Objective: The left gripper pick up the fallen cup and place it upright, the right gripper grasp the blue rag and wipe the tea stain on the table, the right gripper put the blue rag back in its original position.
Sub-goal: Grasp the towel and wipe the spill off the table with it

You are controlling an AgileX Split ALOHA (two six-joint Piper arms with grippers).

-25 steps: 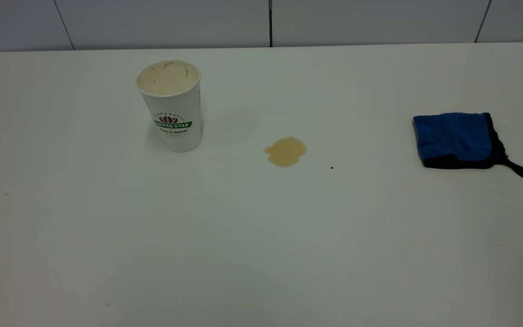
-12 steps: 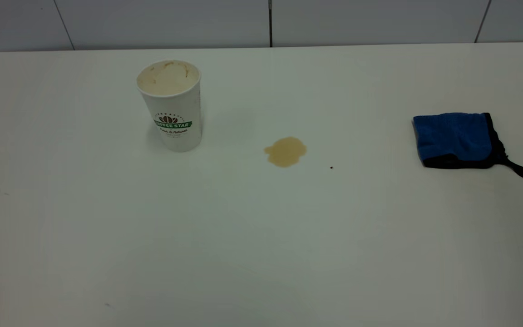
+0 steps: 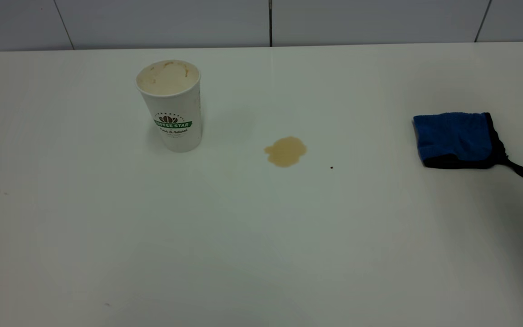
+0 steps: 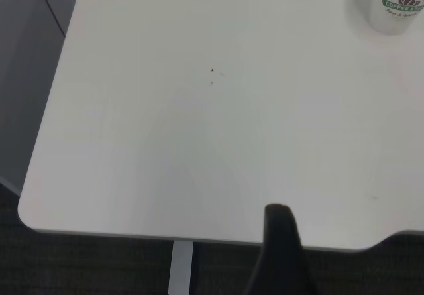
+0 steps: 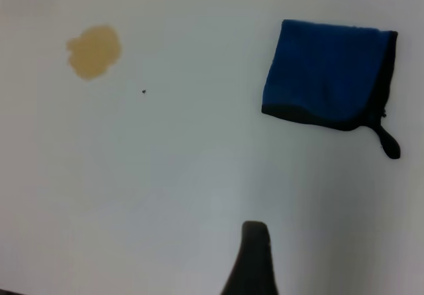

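Only one dark fingertip of the left gripper [image 4: 281, 255] and of the right gripper [image 5: 254, 258] shows at each wrist view's edge, while the cup [image 4: 397, 6] is cut off there.

Even, soft overhead light; bench [image 3: 261, 236] dimmer toward near edge. Faint shadow beside cup [image 3: 170, 106]. Broad soft shadow darkens bench's near right corner. Wrist views slightly soft, no glare.

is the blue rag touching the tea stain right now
Apart. The exterior view shows bare white table between the blue rag and the tea stain; the right wrist view shows the same gap.
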